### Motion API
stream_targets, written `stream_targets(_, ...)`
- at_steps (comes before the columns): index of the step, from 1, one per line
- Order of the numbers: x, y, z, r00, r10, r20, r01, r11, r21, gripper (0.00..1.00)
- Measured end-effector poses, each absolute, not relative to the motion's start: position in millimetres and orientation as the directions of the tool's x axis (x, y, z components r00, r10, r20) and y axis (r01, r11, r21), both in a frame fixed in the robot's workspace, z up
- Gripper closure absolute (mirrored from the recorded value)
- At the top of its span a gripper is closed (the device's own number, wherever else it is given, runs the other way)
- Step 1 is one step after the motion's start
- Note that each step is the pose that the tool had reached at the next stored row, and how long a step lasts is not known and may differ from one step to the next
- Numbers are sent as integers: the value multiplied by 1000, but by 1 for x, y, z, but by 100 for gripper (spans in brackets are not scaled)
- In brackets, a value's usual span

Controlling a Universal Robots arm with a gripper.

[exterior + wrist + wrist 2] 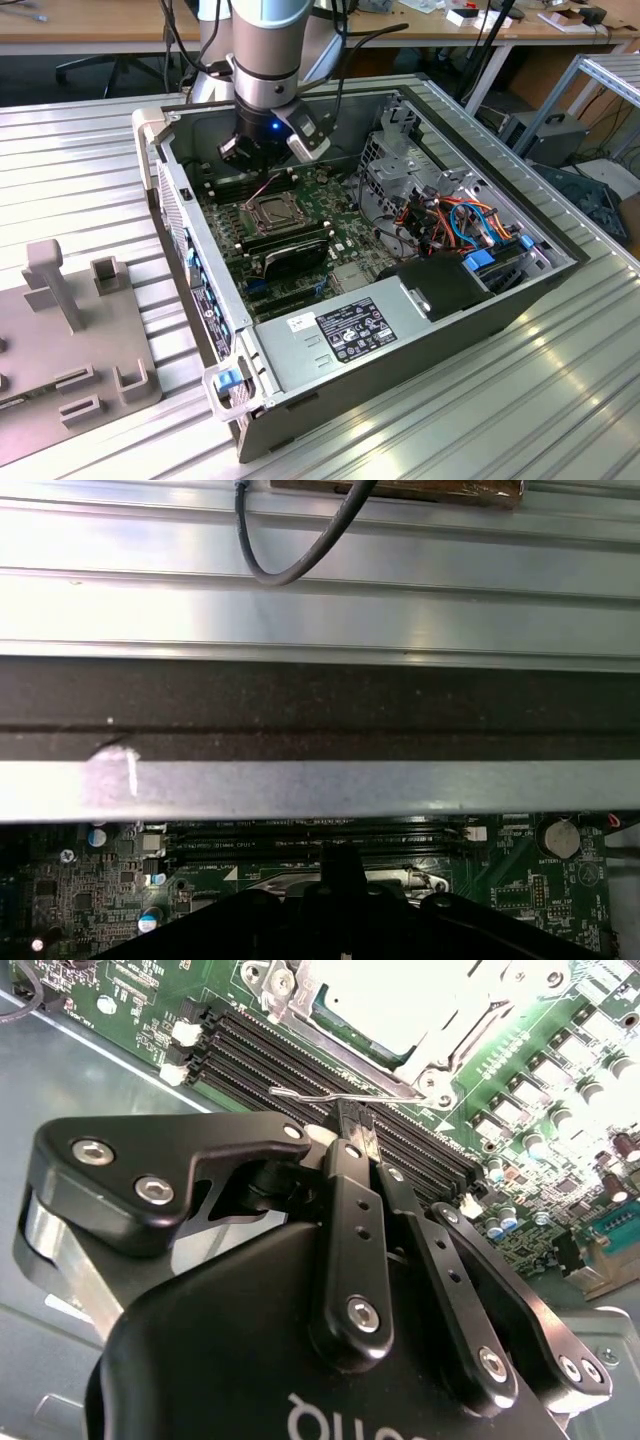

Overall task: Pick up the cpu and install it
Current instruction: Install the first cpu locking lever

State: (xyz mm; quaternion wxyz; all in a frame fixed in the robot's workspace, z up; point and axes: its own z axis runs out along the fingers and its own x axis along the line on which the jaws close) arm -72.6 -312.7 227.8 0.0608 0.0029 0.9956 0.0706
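My gripper (262,158) hangs inside the open computer case (505,300), over the far side of the green motherboard (340,235). In the second wrist view its fingers (345,1190) meet at the tips, so the gripper (352,1120) is shut, with nothing visibly held. The tips sit right at the thin wire lever (300,1094) of the socket (440,1020), just past the black memory slots (270,1055). In the exterior view the socket (272,212) has a metal frame and a dark centre. The cpu is in the socket.
A black graphics card (290,252) lies just in front of the socket, and the power supply (350,330) fills the case's near side. Coloured cables (450,220) and a drive cage (400,160) crowd the exterior view's right. A grey fixture plate (70,340) lies on the ribbed table (560,400).
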Motion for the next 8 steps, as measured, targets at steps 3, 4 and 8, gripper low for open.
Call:
stream_targets(3, -71, -313, 226, -993, 15, -120, -3, 990, 141, 89)
stream_targets(4, -71, -313, 226, -993, 15, -120, -2, 990, 141, 89)
stream_targets(8, -68, -313, 223, -993, 15, -120, -2, 990, 141, 89)
